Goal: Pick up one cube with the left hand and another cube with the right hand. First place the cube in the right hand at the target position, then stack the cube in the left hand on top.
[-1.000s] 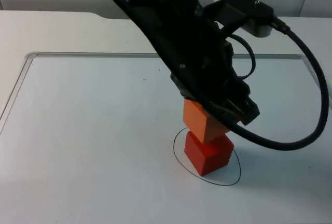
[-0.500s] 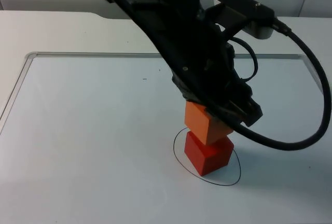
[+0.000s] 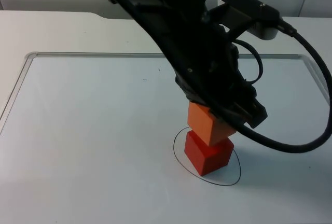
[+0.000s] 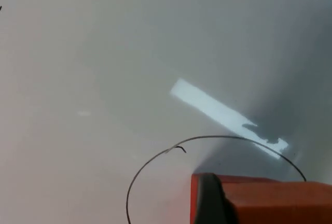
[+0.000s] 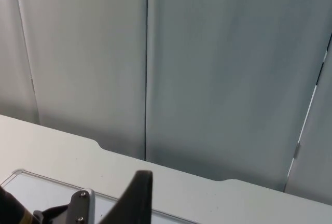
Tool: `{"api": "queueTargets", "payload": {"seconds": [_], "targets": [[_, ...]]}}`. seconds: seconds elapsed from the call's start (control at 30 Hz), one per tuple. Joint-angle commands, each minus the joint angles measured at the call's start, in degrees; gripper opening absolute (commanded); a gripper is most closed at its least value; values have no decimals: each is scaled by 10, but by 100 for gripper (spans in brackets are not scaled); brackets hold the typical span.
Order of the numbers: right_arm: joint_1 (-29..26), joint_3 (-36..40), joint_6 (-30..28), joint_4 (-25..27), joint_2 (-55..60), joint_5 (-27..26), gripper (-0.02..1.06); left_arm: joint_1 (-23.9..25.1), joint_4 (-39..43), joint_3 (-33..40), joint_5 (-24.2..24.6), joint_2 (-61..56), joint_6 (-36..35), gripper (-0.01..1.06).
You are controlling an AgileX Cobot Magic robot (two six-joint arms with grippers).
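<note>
left hand point(image 3: 224, 117) grips one orange cube point(image 3: 208, 125) atop one red cube point(image 3: 208, 154), inside drawn circle point(image 3: 179, 154).

The left arm point(image 3: 171, 32) was built of glossy black, bulky segments tapering toward the left gripper point(image 3: 228, 111), whose blocky black fingers ended in squared tips. One rounded black fingertip point(image 4: 210, 200) (matte, softly edged) was seen close up. A black fingertip point(image 5: 137, 195) of the right gripper was pointed, and a grey-edged black part with two small screws point(image 5: 80, 208) was on the left arm.
</note>
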Motion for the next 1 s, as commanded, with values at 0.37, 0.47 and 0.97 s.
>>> {"api": "queueTargets", "payload": {"seconds": [0.37,0.47,0.97], "targets": [[2,3,0,-4,-2,8,105,-5,10,4,-12,4,-10,4],[2,3,0,-4,-2,8,105,-5,7,4,-12,6,-10,4],[2,3,0,-4,-2,8,105,-10,7,10,-14,15,-18,4]]}}
